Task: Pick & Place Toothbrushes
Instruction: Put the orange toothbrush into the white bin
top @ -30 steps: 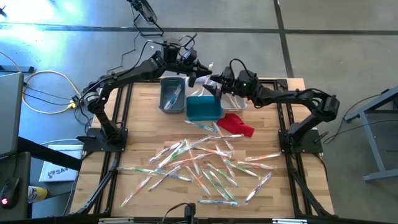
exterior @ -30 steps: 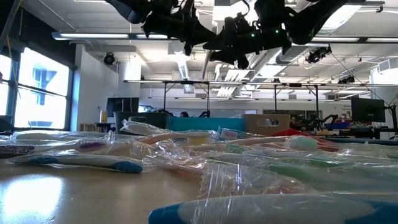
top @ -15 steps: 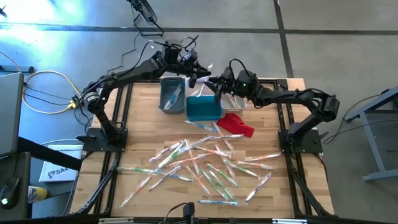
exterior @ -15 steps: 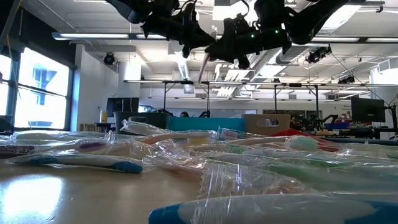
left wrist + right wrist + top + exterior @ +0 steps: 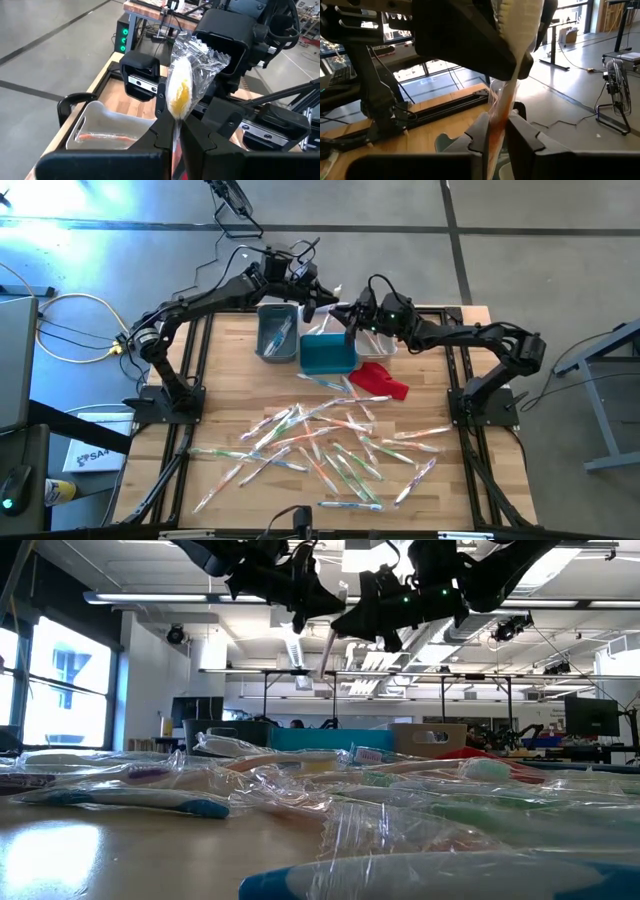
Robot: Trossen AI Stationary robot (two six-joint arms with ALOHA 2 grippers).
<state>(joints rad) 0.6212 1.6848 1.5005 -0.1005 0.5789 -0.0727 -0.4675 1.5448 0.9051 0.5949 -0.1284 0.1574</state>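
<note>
Here both grippers pinch 1 wrapped toothbrush (image 5: 180,90) above the bins

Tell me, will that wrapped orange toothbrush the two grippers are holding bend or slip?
The toothbrush hangs straight between the left gripper and right gripper, so it is probably stiff. Its crinkly clear wrapper looks slick and loose, so it might slide.

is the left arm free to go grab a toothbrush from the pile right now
Probably not yet. The left gripper is shut on an orange wrapped toothbrush, held in the air above the bins with the right gripper closing on it too. The pile itself lies open, nothing over it.
</note>
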